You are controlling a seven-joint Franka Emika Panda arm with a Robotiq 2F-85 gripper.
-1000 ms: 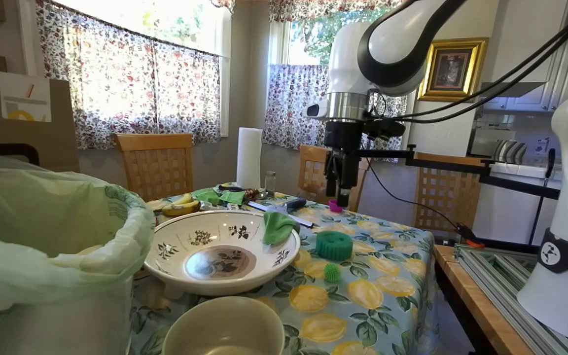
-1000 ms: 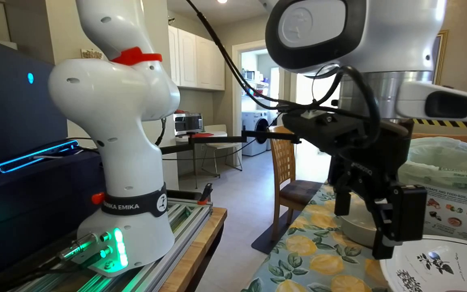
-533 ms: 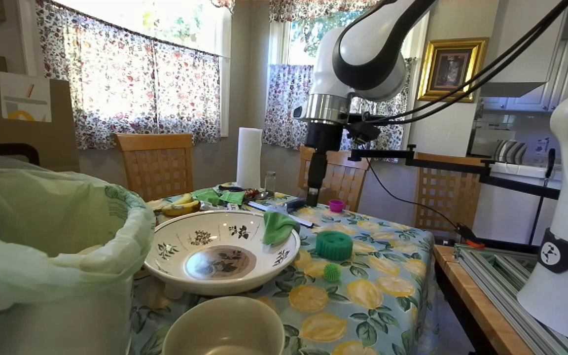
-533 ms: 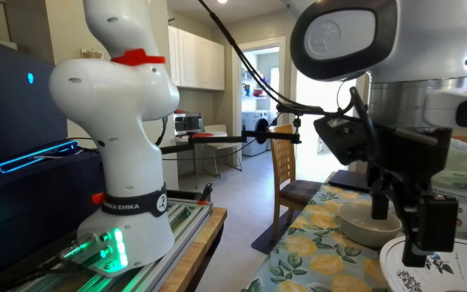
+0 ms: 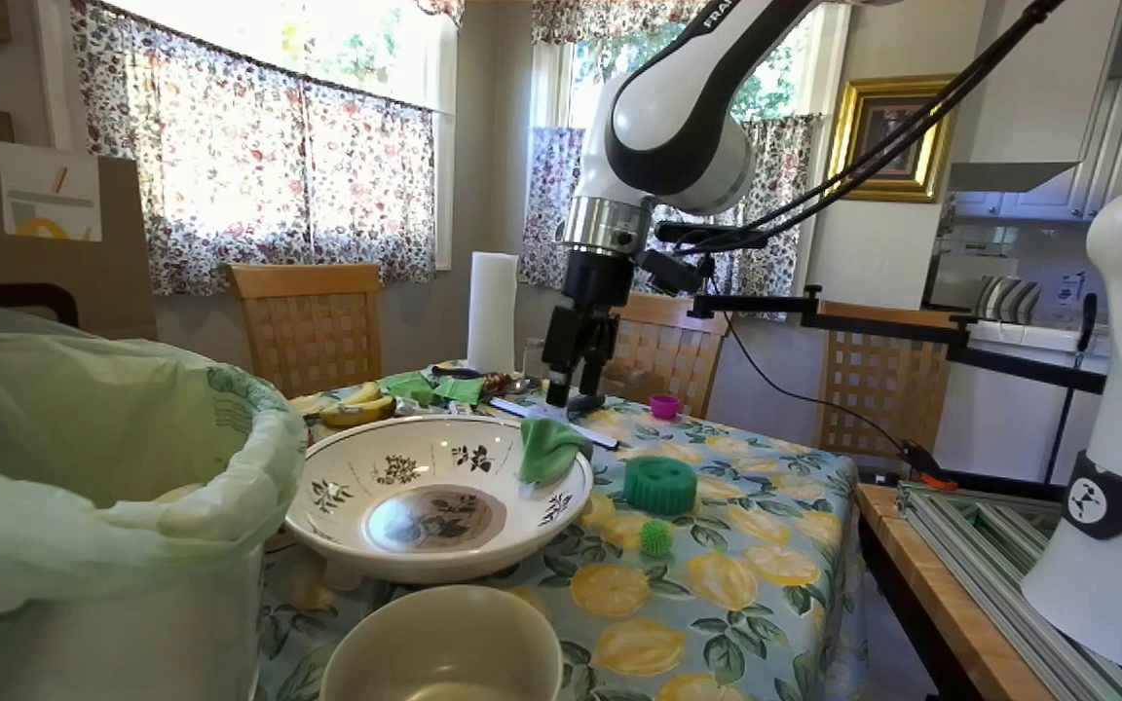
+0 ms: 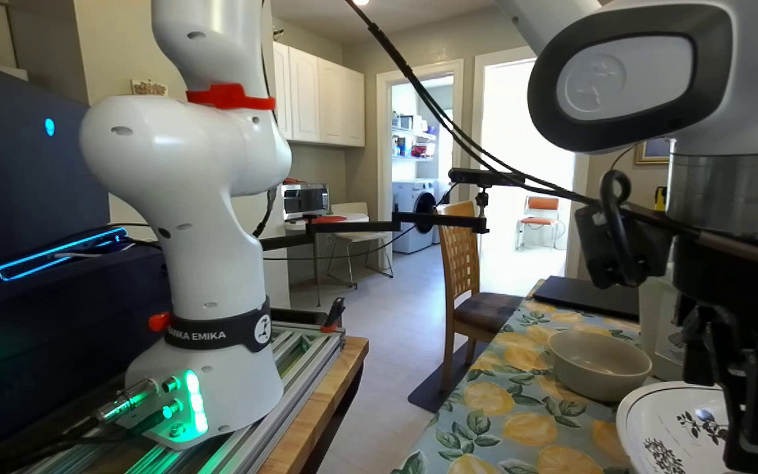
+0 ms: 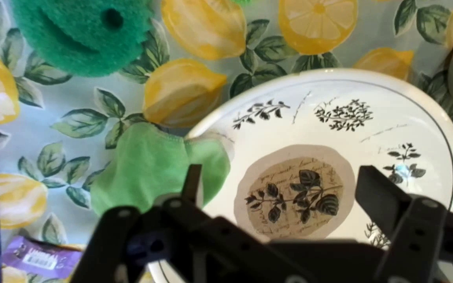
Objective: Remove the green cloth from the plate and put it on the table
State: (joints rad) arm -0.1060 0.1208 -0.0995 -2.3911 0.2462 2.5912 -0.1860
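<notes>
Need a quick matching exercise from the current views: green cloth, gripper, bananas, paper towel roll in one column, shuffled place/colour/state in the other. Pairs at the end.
Column 1
1. green cloth
2. gripper
3. bananas
4. paper towel roll

Column 2
A. yellow
B. lying across the rim of the plate
C. white, standing upright
D. open, holding nothing

Pairs: 1-B, 2-D, 3-A, 4-C

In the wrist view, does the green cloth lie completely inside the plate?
No, the green cloth lies across the rim of the plate, with a large part outside it.
</notes>
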